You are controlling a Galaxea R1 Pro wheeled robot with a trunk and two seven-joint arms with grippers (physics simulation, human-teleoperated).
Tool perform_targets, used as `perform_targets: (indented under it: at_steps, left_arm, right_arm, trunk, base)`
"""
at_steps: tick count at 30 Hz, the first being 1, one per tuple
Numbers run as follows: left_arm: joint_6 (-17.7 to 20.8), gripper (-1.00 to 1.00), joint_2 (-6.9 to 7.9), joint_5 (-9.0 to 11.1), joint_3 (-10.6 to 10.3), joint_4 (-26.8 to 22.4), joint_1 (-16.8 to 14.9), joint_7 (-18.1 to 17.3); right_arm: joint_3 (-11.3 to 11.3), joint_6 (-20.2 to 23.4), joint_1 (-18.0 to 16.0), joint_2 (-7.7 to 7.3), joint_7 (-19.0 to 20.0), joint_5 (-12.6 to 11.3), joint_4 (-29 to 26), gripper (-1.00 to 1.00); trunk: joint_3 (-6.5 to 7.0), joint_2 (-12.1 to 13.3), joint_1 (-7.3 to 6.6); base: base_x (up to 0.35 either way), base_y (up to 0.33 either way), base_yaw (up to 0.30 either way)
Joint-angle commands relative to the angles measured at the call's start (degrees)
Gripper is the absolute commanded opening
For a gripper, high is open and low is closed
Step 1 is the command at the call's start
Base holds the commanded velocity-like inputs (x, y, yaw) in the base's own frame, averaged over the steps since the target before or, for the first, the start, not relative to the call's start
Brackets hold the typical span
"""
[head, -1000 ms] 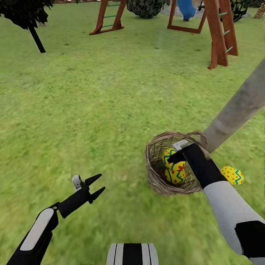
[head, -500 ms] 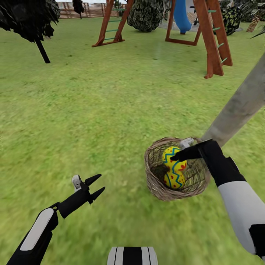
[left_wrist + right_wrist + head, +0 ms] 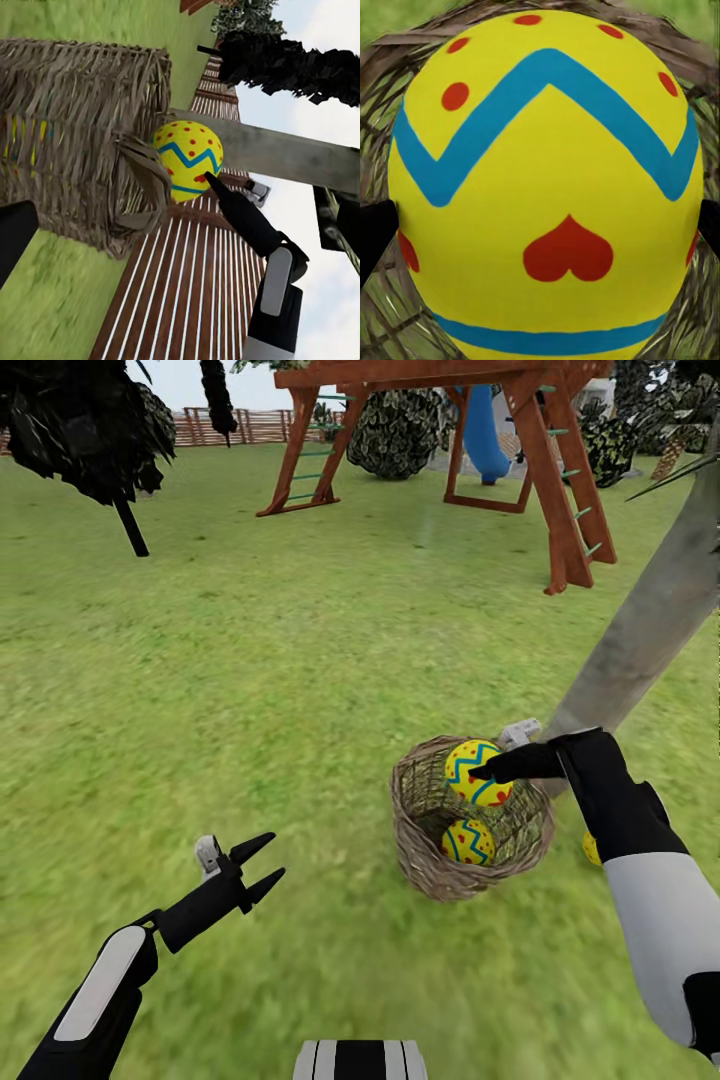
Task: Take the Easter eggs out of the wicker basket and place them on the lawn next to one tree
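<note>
The wicker basket [image 3: 425,850] stands on the lawn [image 3: 250,660] at the foot of the pale tree trunk [image 3: 650,625]. My right gripper [image 3: 488,770] is shut on one Easter egg [image 3: 463,775], held just above the basket's rim. A second egg [image 3: 468,842] lies inside the basket. A third egg [image 3: 590,849] peeks out on the grass beside the trunk, mostly hidden behind my right arm. In the right wrist view the held egg [image 3: 547,187] sits between the dark fingertips [image 3: 373,234]. The left wrist view shows the basket [image 3: 75,135], the lifted egg [image 3: 187,160] and the trunk [image 3: 292,156]. My left gripper [image 3: 262,865] hangs open over grass.
A wooden playset [image 3: 540,450] with a blue slide [image 3: 483,430] stands at the back. A dark thin-trunked tree [image 3: 90,430] is at the far left and a slat fence [image 3: 240,425] runs behind. Open grass lies between me and the playset.
My right gripper has risen out of the basket with one egg in it. The head view has tilted upward, showing more of the playset and fence. The left arm is unmoved.
</note>
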Motion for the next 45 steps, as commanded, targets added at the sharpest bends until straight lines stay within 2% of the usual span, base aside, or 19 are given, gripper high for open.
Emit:
perform_targets:
  at_steps: [1,6,8,10,12,13,15,18,19,20,22,25,26,27,29,33,34,37,45]
  left_arm:
    - [0.2,1.00,-0.01,-0.2,0.1,0.0,0.0,-0.3]
    - [0.2,1.00,-0.02,-0.2,0.1,0.0,0.0,-0.3]
    - [0.2,1.00,0.03,-0.2,0.2,0.0,0.0,-0.3]
    - [0.2,1.00,0.04,-0.2,0.3,0.0,0.0,-0.3]
    - [0.2,1.00,0.04,-0.2,0.3,0.0,0.0,-0.3]
    - [0.2,1.00,0.04,-0.3,0.3,0.0,0.0,-0.3]
    - [0.2,1.00,0.04,-0.2,0.3,0.0,0.0,-0.3]
    - [0.2,1.00,0.04,-0.3,0.2,0.0,0.0,-0.3]
    - [0.2,1.00,0.01,-0.4,0.1,0.0,0.0,-0.3]
    - [0.2,1.00,-0.02,-0.5,-0.1,0.0,0.0,-0.3]
    - [0.2,1.00,-0.23,-0.6,-0.3,-0.2,0.0,-0.3]
    - [0.3,1.00,-2.07,-0.6,-0.7,-0.6,0.0,-0.3]
    - [0.2,1.00,-2.91,-0.5,-3.4,-0.9,0.0,-0.7]
    - [0.2,1.00,-4.05,-0.5,-4.6,-1.1,0.0,-0.8]
    - [0.2,1.00,-6.31,-0.7,-5.4,-1.2,-0.2,-0.6]
    - [-0.6,1.00,-8.95,-3.7,-12.5,-1.3,-0.5,-0.3]
    - [-2.5,1.00,-10.55,-5.0,-14.6,-1.0,-0.5,-0.3]
    - [-3.3,1.00,-11.21,-7.0,-17.3,-1.2,-0.6,-0.3]
    - [-3.4,1.00,-11.37,-7.4,-19.0,-1.3,-0.6,-0.3]
  right_arm:
    - [-0.5,0.1,0.0,0.02,0.5,0.6,-0.3,-1.00]
    - [-3.1,0.9,0.4,0.37,0.7,0.4,-5.3,-1.00]
    - [-6.8,1.0,0.5,0.60,2.4,0.4,-5.7,-1.00]
    - [-12.8,1.0,0.6,0.80,3.4,0.3,-5.7,-1.00]
    - [-15.2,1.0,1.7,0.87,3.7,-0.1,-5.7,-1.00]
    - [-17.0,1.0,2.7,0.88,3.7,-2.1,-5.7,-1.00]
    - [-20.1,1.0,3.9,0.67,3.8,-9.9,-5.7,-1.00]
    - [-22.6,1.0,8.1,0.41,3.8,-15.7,-5.3,-1.00]
    - [-24.9,1.0,8.9,0.49,3.8,-16.3,-5.3,-1.00]
    - [-28.9,1.0,9.9,0.61,3.8,-16.7,-5.2,-1.00]
    - [-34.8,0.9,11.4,0.69,3.8,-16.9,-5.1,-1.00]
    - [-37.3,0.3,14.7,0.41,3.7,-16.8,-4.9,-1.00]
    - [-42.6,0.2,16.0,0.37,3.4,-16.5,-4.8,-1.00]
    - [-45.6,0.0,16.6,0.37,3.2,-16.4,-4.8,-1.00]
    - [-46.8,-0.9,17.9,0.39,3.1,-15.6,-4.8,-1.00]
    - [-47.1,-5.4,18.6,0.61,2.6,-13.9,-3.1,-1.00]
    - [-47.1,-7.2,18.7,0.56,2.6,-12.9,-1.5,-1.00]
    - [-47.1,-10.0,18.7,0.42,2.5,-12.6,1.2,-1.00]
    - [-47.1,-14.1,18.7,0.37,2.3,-12.1,5.0,-1.00]
  trunk:
    - [0.19,0.0,-0.03]
    - [1.29,0.1,-0.16]
    - [1.74,0.1,-0.21]
    - [2.18,0.1,-0.27]
    - [2.62,0.1,-0.32]
    - [2.84,0.2,-0.34]
    - [3.29,0.2,-0.39]
    - [3.95,0.2,-0.47]
    - [4.17,0.2,-0.50]
    - [4.39,0.3,-0.52]
    - [4.85,0.3,-0.57]
    - [5.01,0.3,-0.57]
    - [5.07,0.3,-0.57]
    - [5.14,0.3,-0.57]
    - [5.27,0.3,-0.57]
    - [5.53,0.3,-0.57]
    - [5.60,0.3,-0.57]
    - [5.79,0.3,-0.57]
    - [6.32,0.3,-0.57]
  base:
    - [-0.006,0.000,0.000]
    - [-0.175,0.000,0.000]
    - [-0.336,0.000,0.000]
    - [-0.344,0.000,0.000]
    - [-0.345,0.000,0.000]
    - [-0.345,0.000,0.000]
    - [-0.346,0.000,0.000]
    - [-0.345,0.000,0.000]
    - [-0.345,0.000,0.000]
    - [-0.345,0.000,0.000]
    - [-0.264,0.000,-0.015]
    - [-0.036,0.000,-0.176]
    - [-0.002,0.000,-0.211]
    - [-0.001,0.000,-0.212]
    - [0.000,-0.035,-0.212]
    - [0.000,-0.266,-0.212]
    - [0.000,-0.314,-0.212]
    - [0.000,-0.318,-0.212]
    - [0.001,-0.343,-0.212]
